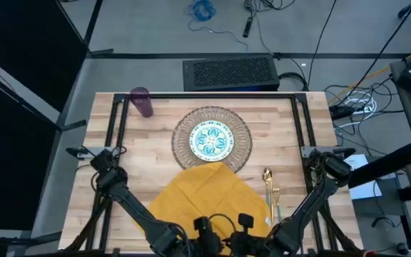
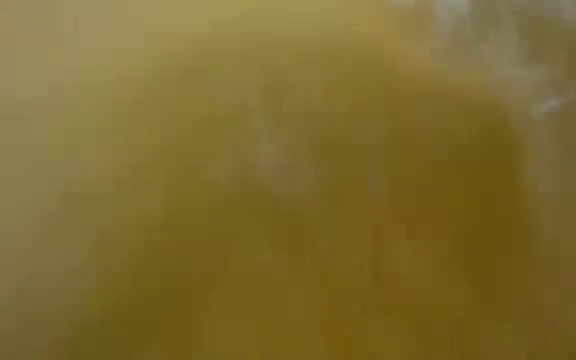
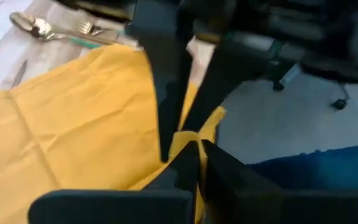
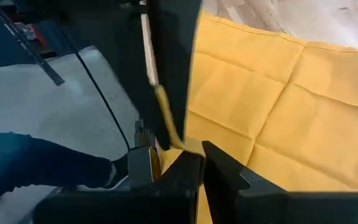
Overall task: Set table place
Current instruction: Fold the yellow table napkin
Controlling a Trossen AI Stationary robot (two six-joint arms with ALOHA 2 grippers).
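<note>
Napkin [image 1: 204, 191] pinched in both my pincers, left [image 3: 194, 149] and right [image 4: 194, 152], low centre; uneven pulling could sweep the fork [image 1: 274, 200] off the worktop [image 1: 298, 143].

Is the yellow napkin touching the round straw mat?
Touching. In the high view the napkin's top corner lies over the mat's near rim, just below the plate, with no wood showing between them.

On the light wooden plank table [image 1: 155, 146] lie one mustard-yellow cloth napkin [image 1: 205, 193], one round woven straw mat [image 1: 242, 139], one teal-patterned white plate [image 1: 212, 141], one purple cup [image 1: 143, 102], one gold fork [image 1: 275, 200] and one gold spoon [image 1: 267, 176].
</note>
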